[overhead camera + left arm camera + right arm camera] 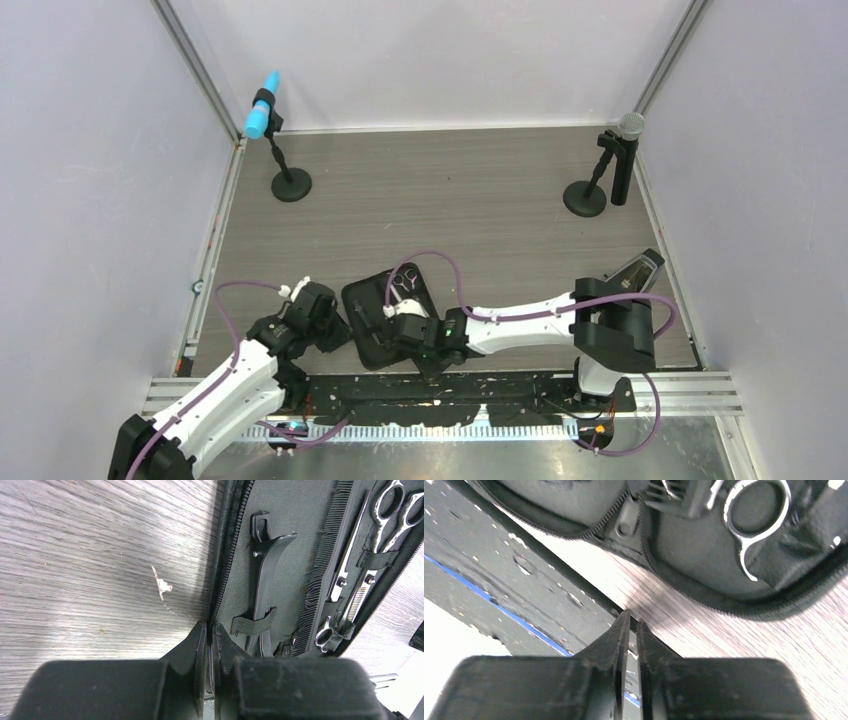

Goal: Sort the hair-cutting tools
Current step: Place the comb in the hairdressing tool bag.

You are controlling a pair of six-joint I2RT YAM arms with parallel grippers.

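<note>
The black zip case (pixel 372 300) lies open near the front edge of the table. In the left wrist view it holds a black clip (pixel 265 580) under a strap, the long black comb (pixel 327 565), and two silver scissors (pixel 395 510) (pixel 336 630). My left gripper (pixel 210 627) (pixel 338 322) is shut on the zip edge of the case (pixel 227 555) at its left side. My right gripper (pixel 630 617) (pixel 412 345) is shut and empty, just off the case's near edge (pixel 724 605). A scissor ring handle (pixel 754 510) shows above it. I see no second clip.
A microphone with a blue head (pixel 262 118) stands at the back left, and one with a grey head (pixel 625 150) at the back right. The black rail with a blue line (pixel 499 605) runs along the table's near edge under my right gripper.
</note>
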